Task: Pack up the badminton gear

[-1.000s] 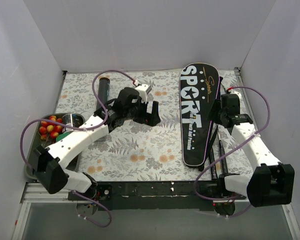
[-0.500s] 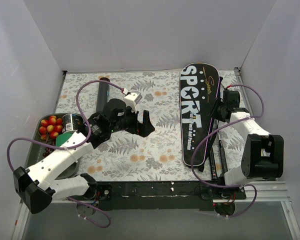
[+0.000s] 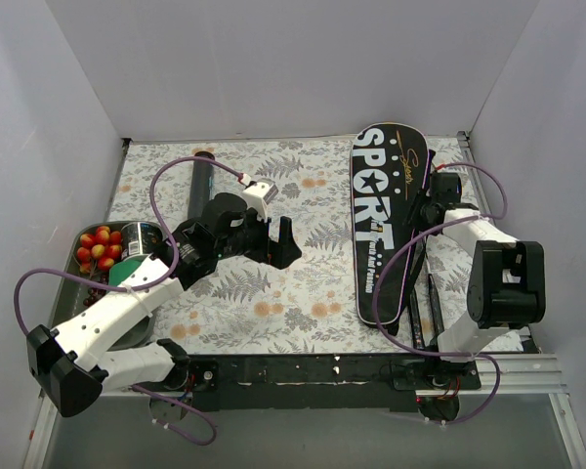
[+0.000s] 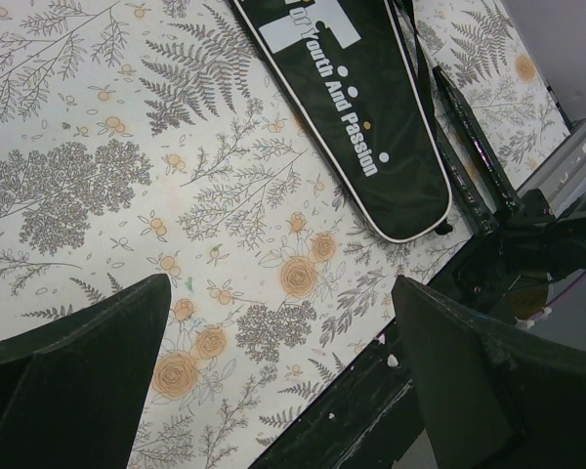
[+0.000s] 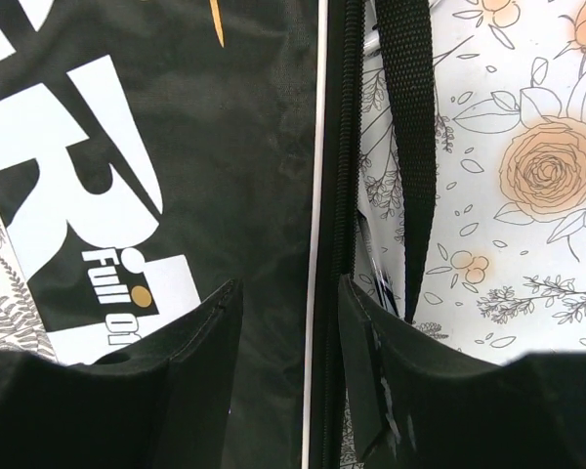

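Note:
The long black racket bag [image 3: 386, 220], lettered "SPORT" in white, lies lengthwise on the right of the table. Black racket handles [image 3: 432, 298] lie along its lower right edge. The dark shuttle tube [image 3: 202, 180] lies at the back left. No shuttlecock shows. My left gripper [image 3: 283, 244] hangs open and empty over the middle of the table; its wrist view [image 4: 283, 376] shows the bag's lower end [image 4: 371, 127]. My right gripper [image 3: 432, 210] is at the bag's right edge. In its wrist view [image 5: 285, 337] the jaws stand partly open astride the bag's zipper edge [image 5: 337, 195].
A tray [image 3: 66, 293] of red fruit and cans sits at the left edge. The bag's black strap [image 5: 410, 147] lies on the flowered cloth beside the zipper. A black rail [image 4: 391, 401] runs along the table's near edge. White walls close in three sides.
My left arm has drawn back to the left and nearer. My right arm has folded at the elbow, and its gripper has come down at the bag's right edge.

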Controlling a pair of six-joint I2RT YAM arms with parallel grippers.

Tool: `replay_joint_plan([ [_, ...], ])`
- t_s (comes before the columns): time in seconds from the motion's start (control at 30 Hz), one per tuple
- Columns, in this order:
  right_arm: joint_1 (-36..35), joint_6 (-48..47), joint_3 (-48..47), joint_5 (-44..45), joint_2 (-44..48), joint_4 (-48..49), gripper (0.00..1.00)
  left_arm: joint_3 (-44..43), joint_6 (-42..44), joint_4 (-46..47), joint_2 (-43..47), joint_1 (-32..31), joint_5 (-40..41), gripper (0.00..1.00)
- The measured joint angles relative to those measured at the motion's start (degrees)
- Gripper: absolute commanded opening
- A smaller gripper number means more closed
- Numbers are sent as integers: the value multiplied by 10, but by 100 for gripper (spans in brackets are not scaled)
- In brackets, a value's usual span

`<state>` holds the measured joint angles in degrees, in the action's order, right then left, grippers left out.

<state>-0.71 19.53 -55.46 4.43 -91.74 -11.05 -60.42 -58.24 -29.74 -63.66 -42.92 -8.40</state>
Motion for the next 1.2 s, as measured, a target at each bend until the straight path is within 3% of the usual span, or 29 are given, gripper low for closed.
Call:
replay_joint_plan([
  [0.37, 0, 0, 0, 3, -26, 10, 49, 0, 6, -2, -2, 0, 0, 98],
  [0.67, 0, 0, -2, -2, -44, 21, 25, 0, 10, -3, -7, 0, 1, 98],
  [0.8, 0, 0, -2, -3, -44, 23, 1, 0, 10, -3, -7, 0, 1, 98],
  [1.2, -3, 12, 1, -37, -5, 25, 1, -2, 15, -21, 1, 0, 12, 98],
])
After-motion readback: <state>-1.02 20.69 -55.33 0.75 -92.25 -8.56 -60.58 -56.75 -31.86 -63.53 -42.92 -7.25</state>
